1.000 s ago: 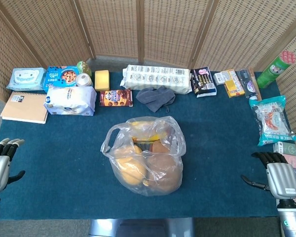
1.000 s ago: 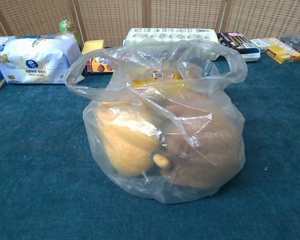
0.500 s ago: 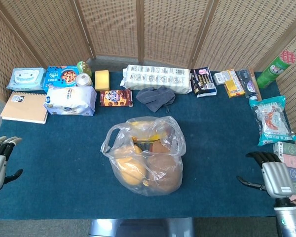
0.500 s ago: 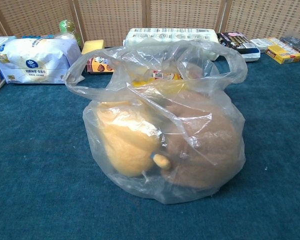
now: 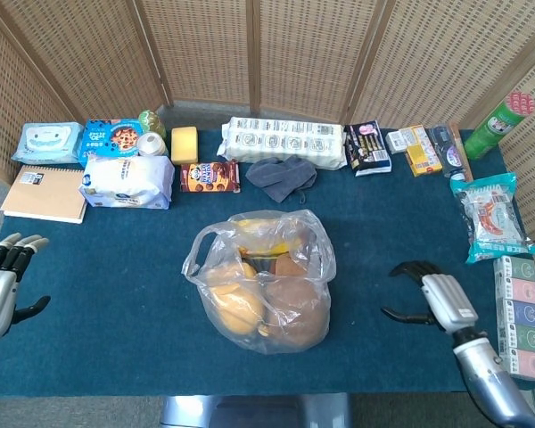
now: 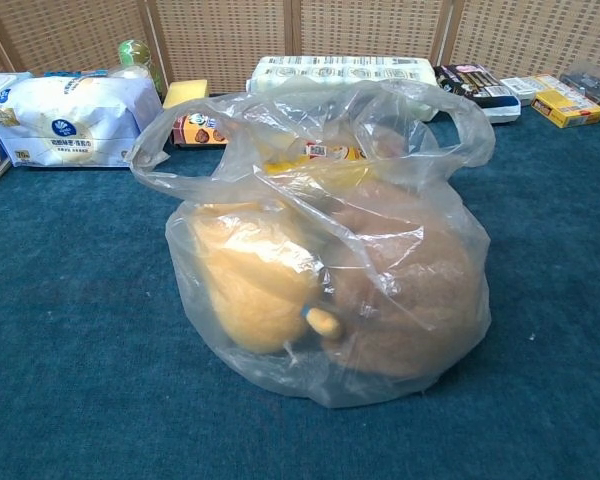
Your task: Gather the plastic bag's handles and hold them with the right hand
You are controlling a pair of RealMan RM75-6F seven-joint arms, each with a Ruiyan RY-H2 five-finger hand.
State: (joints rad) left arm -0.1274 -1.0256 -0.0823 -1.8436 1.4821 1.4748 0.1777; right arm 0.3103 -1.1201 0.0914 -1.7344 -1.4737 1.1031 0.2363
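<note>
Head view shows a clear plastic bag of rounded yellow and brown goods sitting in the middle of a blue-covered counter. The right hand hovers over the counter well to the bag's right, fingers spread and lightly curved, thumb pointing toward the bag, holding nothing. The left hand waits at the left edge on the opposite side of the bag, fingers apart and also empty.

The bag's two handles stand apart. The near handle, on the side facing the right hand, arches up above the contents. The far handle loops out on the side toward the left hand. In the chest view both loops show, one at each upper corner of the bag, and only a dark sliver at the frame's right edge hints at the right hand.

The step in hand appears to be the approach: neither handle is touched yet. The next move likely calls for the right hand to travel inward to the near handle, and for the far handle to be drawn across to it so both loops can be closed in one grasp.
</note>
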